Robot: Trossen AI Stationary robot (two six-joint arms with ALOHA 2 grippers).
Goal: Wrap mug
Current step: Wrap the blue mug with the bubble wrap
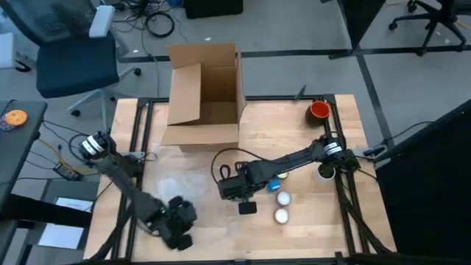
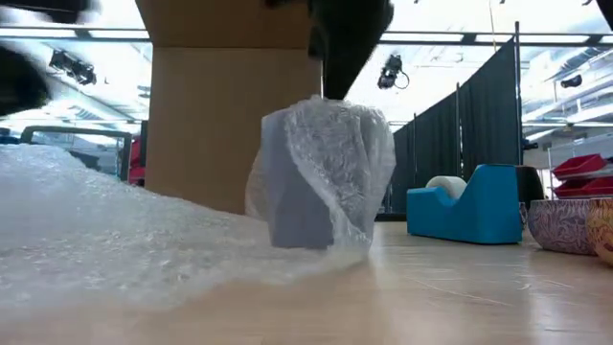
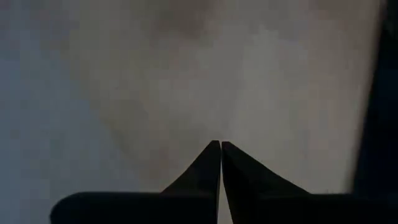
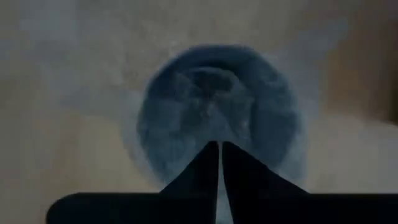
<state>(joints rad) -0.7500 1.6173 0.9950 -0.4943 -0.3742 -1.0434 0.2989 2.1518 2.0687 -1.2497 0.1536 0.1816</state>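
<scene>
A blue-grey mug (image 2: 297, 206) stands upright on the table, with clear bubble wrap (image 2: 335, 163) drawn up around its side and over its top. The rest of the bubble wrap sheet (image 2: 96, 230) lies spread toward the table's near left. My right gripper (image 4: 219, 144) is shut right above the mug's mouth (image 4: 217, 106); in the high view its arm (image 1: 237, 188) hides the mug. My left gripper (image 3: 221, 143) is shut near the table's near edge (image 1: 176, 224), over the spread sheet. My right gripper comes from above, pointing down, and its shut fingertips (image 2: 335, 81) meet the wrap's raised peak (image 2: 326, 101) over the mug's mouth. The wrap hangs from there down the mug's side. Whether the tips pinch the wrap or only press on it does not show.
An open cardboard box (image 1: 204, 92) stands at the far middle. A blue tape dispenser (image 2: 460, 206), a patterned bowl (image 2: 565, 225), white round objects (image 1: 282, 207) and an orange cup (image 1: 319, 110) sit on the right half.
</scene>
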